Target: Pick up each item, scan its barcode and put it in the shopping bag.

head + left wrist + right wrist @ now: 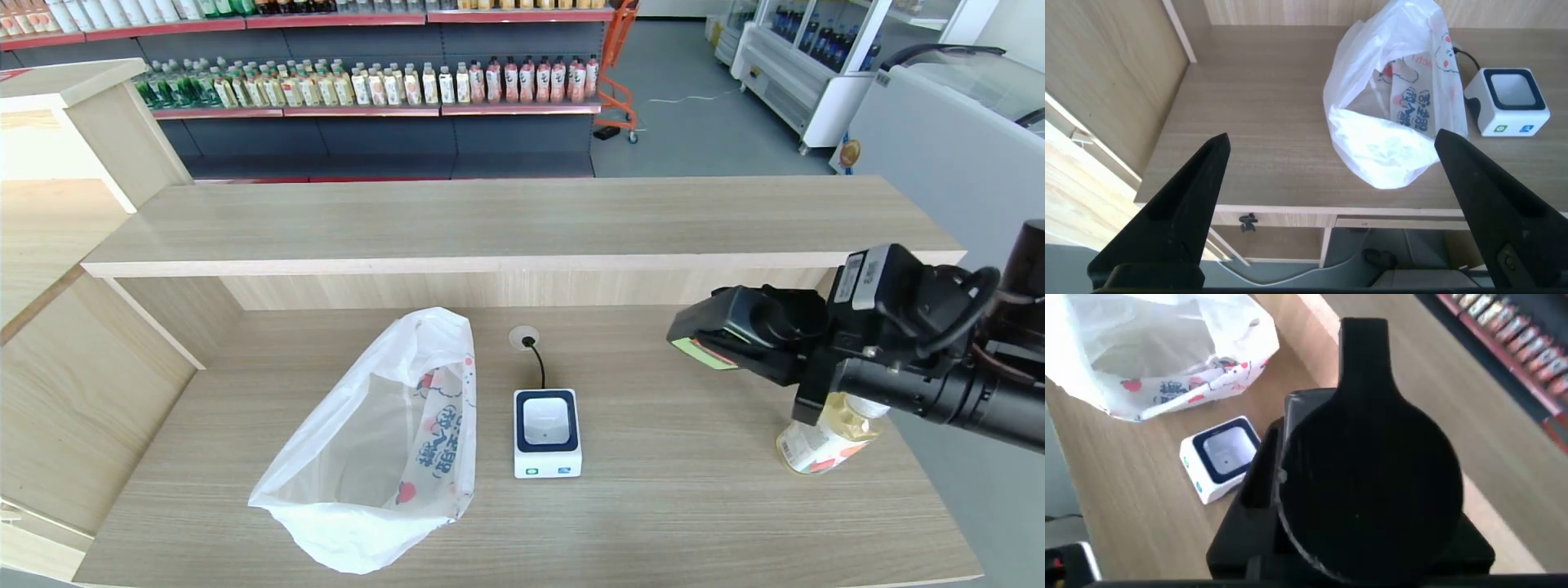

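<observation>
right claw [702, 347] hangs over the worktop [694, 506]; clenched or released, i cannot tell. the bottle [816, 447] sits back under its wrist, seemingly upright, nearest this arm. left claw [1333, 139] is released, empty, facing the shopping bag [367, 457].

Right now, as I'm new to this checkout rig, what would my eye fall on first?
The white shopping bag lies open-mouthed on the left of the wooden counter, with a small white scanner just to its right. At the counter's right side the black right hand hangs above the surface, and a bottle of pale yellow drink sits beneath that arm.
</observation>
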Motion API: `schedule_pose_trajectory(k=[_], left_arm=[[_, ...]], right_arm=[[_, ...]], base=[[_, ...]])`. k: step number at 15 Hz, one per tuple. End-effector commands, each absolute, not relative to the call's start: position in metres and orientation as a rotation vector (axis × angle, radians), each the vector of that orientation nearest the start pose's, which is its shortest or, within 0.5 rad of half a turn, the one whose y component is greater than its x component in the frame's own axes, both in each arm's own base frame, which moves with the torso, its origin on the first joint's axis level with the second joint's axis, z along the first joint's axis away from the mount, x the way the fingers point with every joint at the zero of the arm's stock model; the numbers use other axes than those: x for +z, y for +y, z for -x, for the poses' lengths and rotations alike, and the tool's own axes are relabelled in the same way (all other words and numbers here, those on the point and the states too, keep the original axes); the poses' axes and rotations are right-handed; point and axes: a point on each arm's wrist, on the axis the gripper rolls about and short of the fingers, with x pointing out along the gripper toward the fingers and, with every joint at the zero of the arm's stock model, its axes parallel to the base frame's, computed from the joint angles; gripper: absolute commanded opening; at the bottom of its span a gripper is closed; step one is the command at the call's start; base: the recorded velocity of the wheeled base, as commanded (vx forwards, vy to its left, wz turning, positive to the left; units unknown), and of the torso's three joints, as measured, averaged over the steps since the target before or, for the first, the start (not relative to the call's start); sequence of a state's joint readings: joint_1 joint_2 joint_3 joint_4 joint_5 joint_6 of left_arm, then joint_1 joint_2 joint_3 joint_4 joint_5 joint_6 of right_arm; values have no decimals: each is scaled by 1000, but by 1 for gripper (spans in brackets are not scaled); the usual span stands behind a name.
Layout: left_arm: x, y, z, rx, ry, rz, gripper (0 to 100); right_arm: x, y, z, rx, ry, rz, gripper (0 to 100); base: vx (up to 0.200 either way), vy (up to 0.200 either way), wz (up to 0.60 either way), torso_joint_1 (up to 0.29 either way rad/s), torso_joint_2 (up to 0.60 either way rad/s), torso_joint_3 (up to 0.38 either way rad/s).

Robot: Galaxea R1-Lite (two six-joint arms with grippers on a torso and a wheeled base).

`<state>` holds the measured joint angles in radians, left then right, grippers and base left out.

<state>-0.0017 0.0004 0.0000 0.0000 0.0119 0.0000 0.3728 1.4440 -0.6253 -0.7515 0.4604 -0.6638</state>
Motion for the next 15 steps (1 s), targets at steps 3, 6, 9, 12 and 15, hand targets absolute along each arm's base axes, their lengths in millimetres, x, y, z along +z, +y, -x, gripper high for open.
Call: schedule_pose_trajectory(k=[3, 6, 9, 12, 15], left_arm=[[75, 0, 23, 12, 0, 0, 100], [75, 0, 23, 11, 0, 0, 100], [75, 0, 23, 11, 0, 0, 100], [75, 0, 23, 11, 0, 0, 100], [75, 0, 23, 11, 0, -2, 100]], right_arm=[[214, 62, -187, 478, 290, -105, 0], [207, 62, -190, 424, 417, -436, 0], [190, 60, -198, 383, 511, -539, 0], [182, 62, -202, 376, 544, -533, 0], [182, 61, -201, 370, 542, -531, 0]], base=[[0, 0, 0, 0, 0, 0], [0, 0, 0, 0, 0, 0], [0, 0, 0, 0, 0, 0], [0, 0, 0, 0, 0, 0], [0, 0, 0, 0, 0, 0]])
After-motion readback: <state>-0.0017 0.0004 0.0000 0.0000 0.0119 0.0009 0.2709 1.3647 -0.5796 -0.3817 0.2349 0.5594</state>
